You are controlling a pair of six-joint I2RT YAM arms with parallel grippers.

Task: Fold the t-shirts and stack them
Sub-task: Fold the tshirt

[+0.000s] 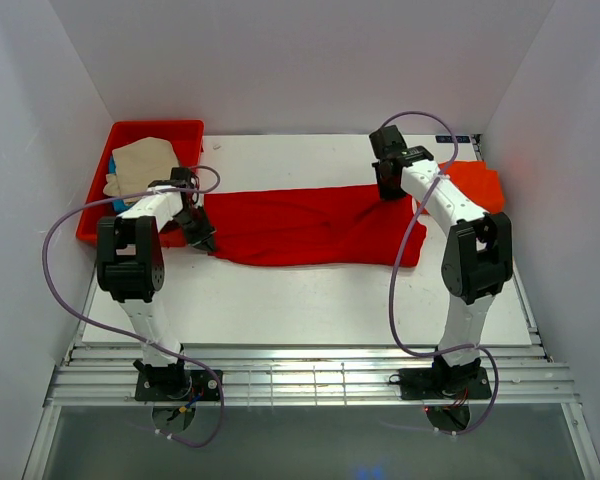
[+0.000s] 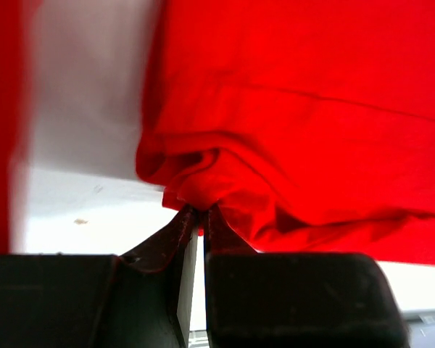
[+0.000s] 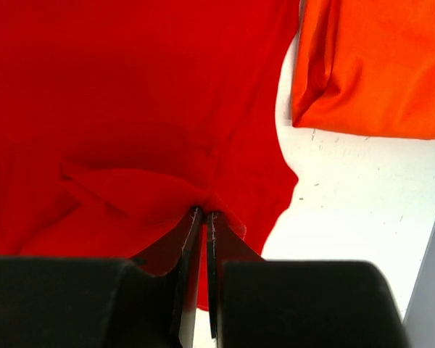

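T-shirt, one bright red, pinched by left end effector and right end effector.

A lab robot cell: bare white walls enclosing a table on aluminium rails

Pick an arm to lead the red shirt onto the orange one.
Likely right: the right gripper pinches the red shirt at the end beside the orange shirt; the left gripper holds the far end, by the tray.
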